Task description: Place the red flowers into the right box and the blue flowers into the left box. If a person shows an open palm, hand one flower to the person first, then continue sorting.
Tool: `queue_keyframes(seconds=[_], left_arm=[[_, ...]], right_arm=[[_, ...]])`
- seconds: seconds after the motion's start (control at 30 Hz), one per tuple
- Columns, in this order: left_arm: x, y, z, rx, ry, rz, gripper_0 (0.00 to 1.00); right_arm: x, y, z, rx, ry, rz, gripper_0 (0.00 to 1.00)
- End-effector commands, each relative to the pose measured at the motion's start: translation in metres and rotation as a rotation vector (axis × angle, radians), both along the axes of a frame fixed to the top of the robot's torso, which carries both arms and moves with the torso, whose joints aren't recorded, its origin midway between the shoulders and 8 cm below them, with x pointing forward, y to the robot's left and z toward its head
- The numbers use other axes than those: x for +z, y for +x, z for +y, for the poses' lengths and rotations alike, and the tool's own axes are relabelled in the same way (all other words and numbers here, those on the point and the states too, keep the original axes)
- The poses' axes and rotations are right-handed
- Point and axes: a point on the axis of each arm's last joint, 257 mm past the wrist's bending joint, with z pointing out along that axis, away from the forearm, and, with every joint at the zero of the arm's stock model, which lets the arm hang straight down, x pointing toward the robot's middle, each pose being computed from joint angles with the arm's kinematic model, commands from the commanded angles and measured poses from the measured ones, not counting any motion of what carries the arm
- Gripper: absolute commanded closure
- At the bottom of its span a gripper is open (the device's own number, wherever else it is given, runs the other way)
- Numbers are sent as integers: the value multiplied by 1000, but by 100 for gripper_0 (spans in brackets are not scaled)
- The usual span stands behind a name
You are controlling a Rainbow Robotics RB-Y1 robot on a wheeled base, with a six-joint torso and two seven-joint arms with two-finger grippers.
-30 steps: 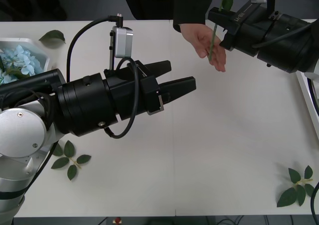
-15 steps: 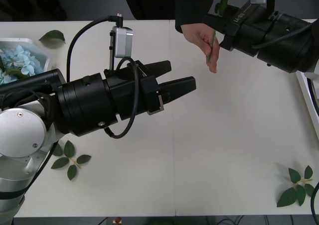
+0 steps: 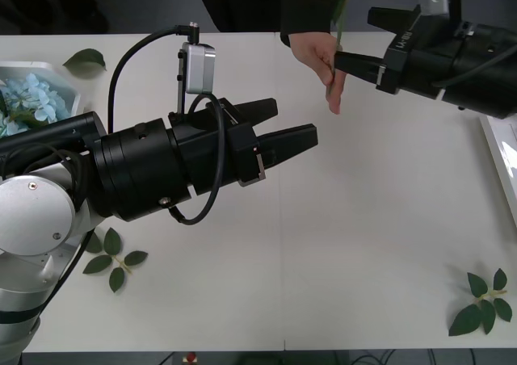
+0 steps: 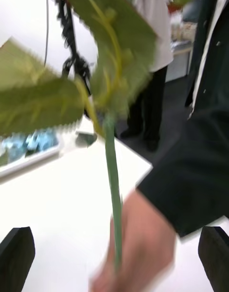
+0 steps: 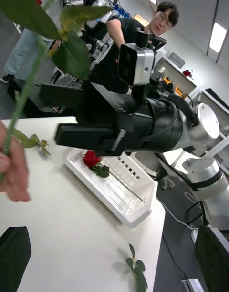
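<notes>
Right gripper [image 3: 353, 39] jaws spread, arm raised; left gripper [image 3: 287, 127] hovers, jaws parted.

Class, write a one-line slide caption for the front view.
A hand closes on the stem beside the open right tool; the left tool waits, open, over the table.

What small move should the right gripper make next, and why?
Probably draw the right gripper back from the person's hand towards the table. Its fingers stand open, and the hand is closed around the flower's stem, so the handover looks done. The left gripper hangs open above the table's middle, holding nothing. Blue flowers lie in the left box.
</notes>
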Motion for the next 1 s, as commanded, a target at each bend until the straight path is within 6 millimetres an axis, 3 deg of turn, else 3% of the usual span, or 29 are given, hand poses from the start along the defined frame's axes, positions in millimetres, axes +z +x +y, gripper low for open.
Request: queue_keyframes(seconds=[0.03,0.33,0.6,0.73,1.0], left_arm=[[21,-11,-5,-22,-39,-5,0],[15,-7,-1,-9,-6,-17,0],[-14,5,32,17,196,-68,0],[-21,11,60,13,342,-97,0],[-19,17,85,-3,475,-127,0]], right_arm=[[22,-15,-36,1,-98,-79,0],[-4,-56,-93,63,-314,8,0],[-36,-90,-134,107,-482,88,0],[-47,-97,-147,125,-566,75,0],[-65,-102,-173,126,-608,152,0]])
